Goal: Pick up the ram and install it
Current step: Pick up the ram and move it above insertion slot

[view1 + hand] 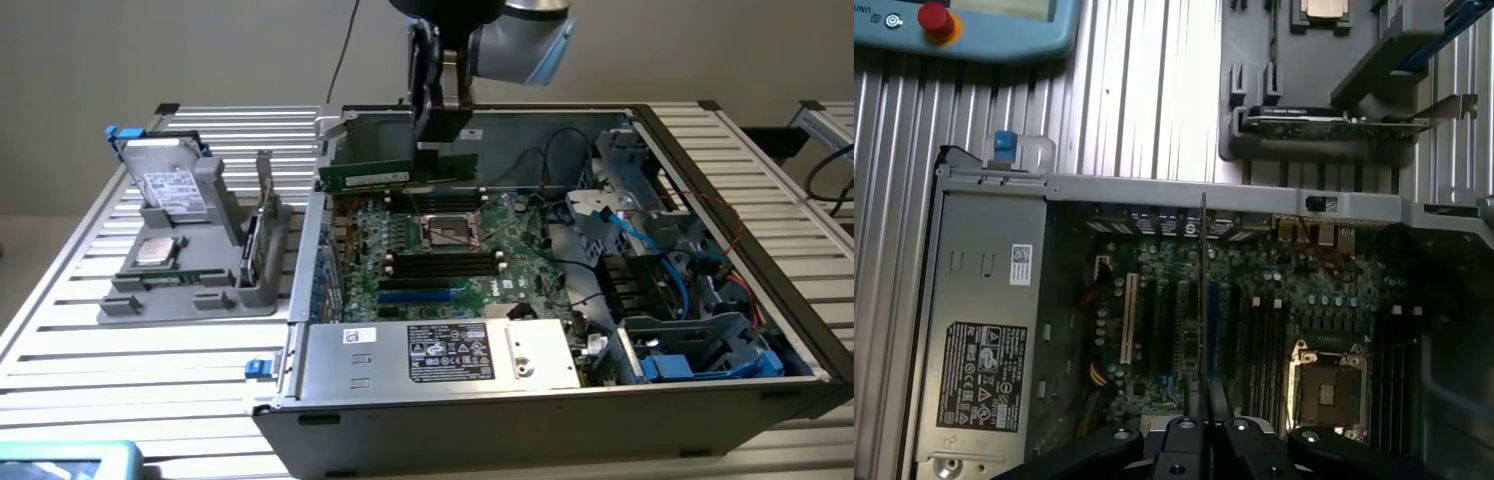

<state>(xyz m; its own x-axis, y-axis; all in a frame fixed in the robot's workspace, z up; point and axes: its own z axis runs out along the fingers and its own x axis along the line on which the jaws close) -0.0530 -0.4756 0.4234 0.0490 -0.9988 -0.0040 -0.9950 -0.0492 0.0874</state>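
The ram [387,175] is a narrow green stick held level, long edge down, above the back of the motherboard [514,215] inside the open computer case [534,420]. My gripper [445,145] is shut on it a little to the exterior view's right of its middle. In the wrist view the ram [1202,290] appears edge-on as a thin line running out from my gripper [1201,395], over the green board. The black memory slots [447,262] lie lower and nearer the camera, beside the CPU socket [447,232]; the wrist view shows the slots [1254,340] beside the socket [1324,385].
A grey holder [187,295] on the exterior view's left carries a hard drive [167,185], a CPU and an upright green card [260,225]. The power supply [441,350] fills the case front. Cables and a drive cage [707,350] crowd the right. A teach pendant [954,25] lies on the slatted table.
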